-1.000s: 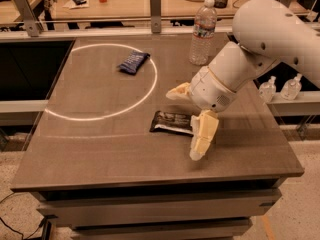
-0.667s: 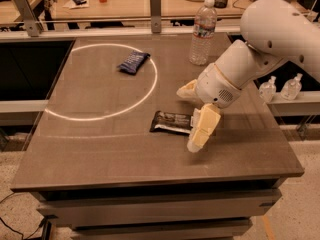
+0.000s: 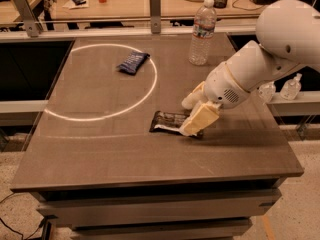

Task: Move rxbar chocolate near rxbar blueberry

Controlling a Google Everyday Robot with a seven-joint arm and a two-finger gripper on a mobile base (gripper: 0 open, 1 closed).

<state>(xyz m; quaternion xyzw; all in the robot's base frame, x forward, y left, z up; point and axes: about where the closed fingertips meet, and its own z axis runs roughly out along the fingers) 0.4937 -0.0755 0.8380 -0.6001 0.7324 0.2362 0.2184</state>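
Note:
The rxbar chocolate (image 3: 169, 122) is a flat black wrapper with white marks, lying on the table right of centre near the front. The rxbar blueberry (image 3: 133, 62) is a small dark blue wrapper lying inside the white ring at the back left. My gripper (image 3: 191, 115) hangs from the white arm at the right end of the black bar. Its two cream fingers are spread, one finger (image 3: 199, 119) over the bar's right end and the other behind it. The bar's right end is hidden by the near finger. The gripper is open.
A clear water bottle (image 3: 202, 32) stands upright at the back right of the table (image 3: 100, 154). A white ring (image 3: 100, 81) is marked on the table's left half. Small bottles (image 3: 291, 87) stand off the table's right edge. A cluttered counter runs behind.
The gripper has moved back toward the bar's right end, and the arm has shifted slightly right. The two bars have not moved.

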